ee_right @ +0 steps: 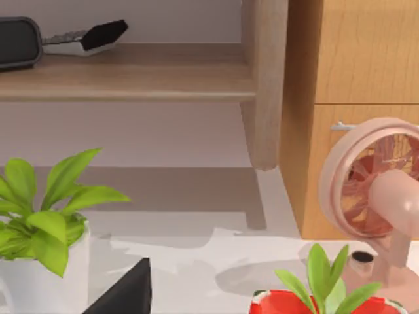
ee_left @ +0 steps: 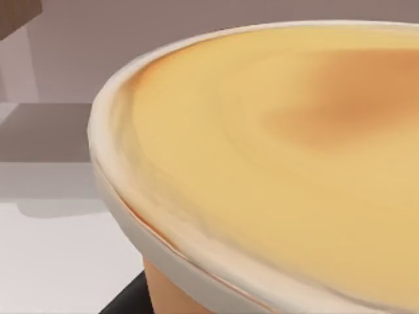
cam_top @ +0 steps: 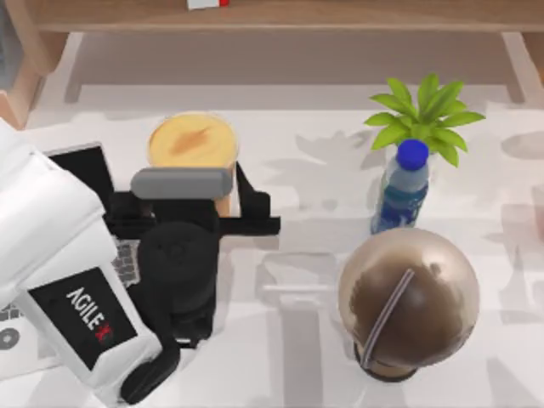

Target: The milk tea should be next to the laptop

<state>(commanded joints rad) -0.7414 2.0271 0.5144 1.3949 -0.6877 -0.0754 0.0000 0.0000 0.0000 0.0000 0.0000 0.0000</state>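
- The left gripper's (cam_top: pixel 223 206) jaws are clenched on the milk tea (cam_top: pixel 192 143), one on each side of the cup.
- The milk tea sits at the surface's (cam_top: pixel 306 280) left, just right of the laptop (cam_top: pixel 85 166), which the left arm mostly hides.
- The left wrist view shows its sealed top (ee_left: pixel 275 170) up close.
- A blue-capped bottle (cam_top: pixel 403 189) and a brown dome-lidded cup (cam_top: pixel 408 297) stand to the right.
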